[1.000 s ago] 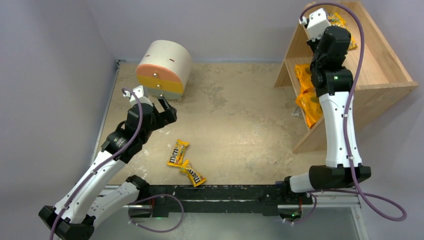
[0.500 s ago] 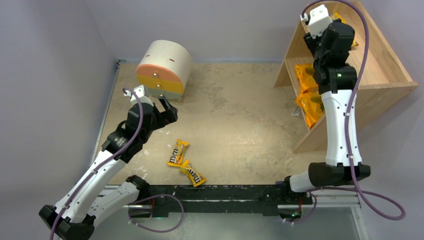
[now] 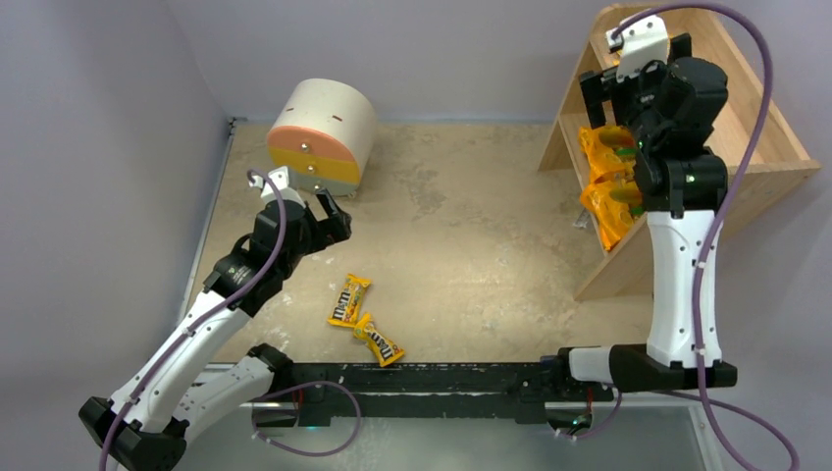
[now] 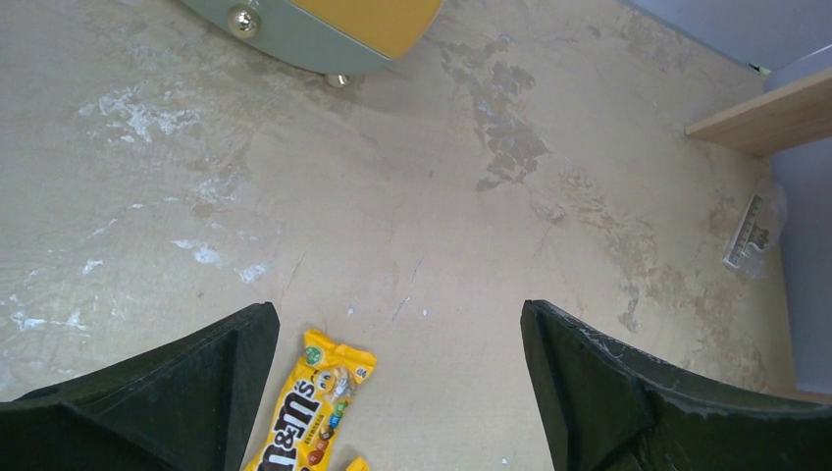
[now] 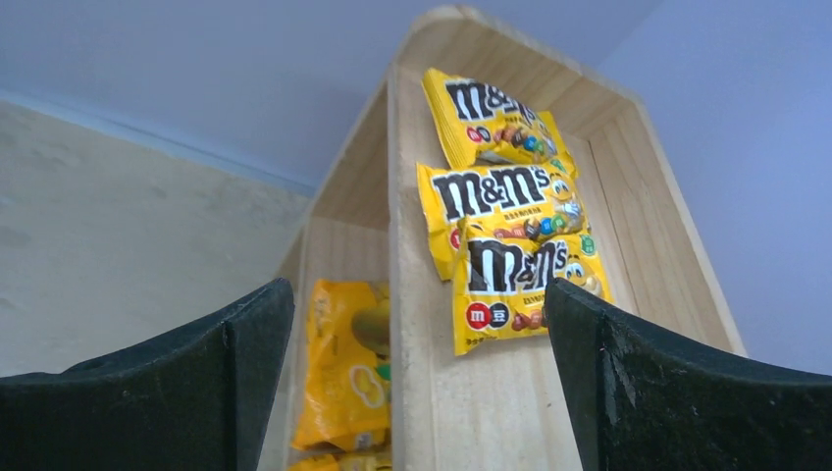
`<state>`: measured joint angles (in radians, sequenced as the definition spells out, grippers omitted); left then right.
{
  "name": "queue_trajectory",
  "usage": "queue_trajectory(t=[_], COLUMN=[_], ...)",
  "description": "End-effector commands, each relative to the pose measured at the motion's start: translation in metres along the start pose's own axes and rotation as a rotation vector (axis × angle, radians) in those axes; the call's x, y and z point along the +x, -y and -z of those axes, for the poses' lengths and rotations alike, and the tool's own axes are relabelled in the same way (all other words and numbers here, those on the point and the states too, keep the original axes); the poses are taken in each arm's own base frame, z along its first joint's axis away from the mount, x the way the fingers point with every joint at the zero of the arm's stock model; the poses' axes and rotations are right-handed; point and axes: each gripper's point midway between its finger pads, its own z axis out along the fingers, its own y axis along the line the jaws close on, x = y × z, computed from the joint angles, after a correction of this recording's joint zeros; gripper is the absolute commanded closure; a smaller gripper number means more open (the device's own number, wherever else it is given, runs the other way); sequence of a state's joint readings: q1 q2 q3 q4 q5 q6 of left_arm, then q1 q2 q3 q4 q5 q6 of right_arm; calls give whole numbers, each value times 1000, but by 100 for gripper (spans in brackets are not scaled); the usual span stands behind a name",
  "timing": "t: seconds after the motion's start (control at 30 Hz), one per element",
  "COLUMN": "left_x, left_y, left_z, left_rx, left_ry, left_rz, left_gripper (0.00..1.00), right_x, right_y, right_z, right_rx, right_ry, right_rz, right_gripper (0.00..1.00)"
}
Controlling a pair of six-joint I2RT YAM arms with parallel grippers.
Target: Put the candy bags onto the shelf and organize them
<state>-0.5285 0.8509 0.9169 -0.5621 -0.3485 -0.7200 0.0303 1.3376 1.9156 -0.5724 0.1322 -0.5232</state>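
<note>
In the top external view, the right gripper (image 3: 635, 71) is seen to have been drawn back and turned away from the upper tier of the shelf (image 3: 760, 162) within the last second. Nothing is carried, so a delivery is judged complete. Two orange bags (image 3: 606, 177) are kept on the lower tier. The left gripper (image 3: 329, 218) has hardly been moved. Two M&M's packets (image 3: 349, 300) are left on the table (image 3: 471, 235), just nearer the bases than its tips.

In the left wrist view, the fingers (image 4: 186, 392) are held wide and empty. One of the M&M's packets (image 4: 309, 417) is found just inside the picture-left finger, untouched.

In the right wrist view, the fingers (image 5: 231, 368) are spread wide with nothing gripped. Three M&M's packets (image 5: 500, 201) are laid overlapping on the upper tier, well beyond the tips, and one of the orange bags (image 5: 343, 383) is seen below.
</note>
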Motion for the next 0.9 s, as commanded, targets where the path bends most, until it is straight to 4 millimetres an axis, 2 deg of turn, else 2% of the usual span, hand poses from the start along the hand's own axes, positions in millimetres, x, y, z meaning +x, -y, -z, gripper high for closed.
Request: queue_trajectory(t=[0.0,0.13,0.33,0.47,0.67,0.87], left_x=[-6,-5,-4,-4,-3,-2], left_y=[1,0,-3,-5,-10,-14], left_z=[1,2,1,1,2,2], left_rx=[14,8,-5,-18,-36,-49], left_ry=[23,22,20,20,25,29], left_rz=[-6,-3,-6,-3,-1,2], left_gripper=[0,0,0,0,0,0], right_x=[-57,-72,-58,-57,-47,-28], right_y=[-10,-10,-5,-4,6,13], right_z=[27,29,-1,-21,-55,-69], right_rx=[-93,-108,-42,-26,63,127], right_ry=[230,258,139,89,47,-9], right_rz=[-243,-393,-511,-561,-559,-509], right_gripper=[1,1,2,2,2,2])
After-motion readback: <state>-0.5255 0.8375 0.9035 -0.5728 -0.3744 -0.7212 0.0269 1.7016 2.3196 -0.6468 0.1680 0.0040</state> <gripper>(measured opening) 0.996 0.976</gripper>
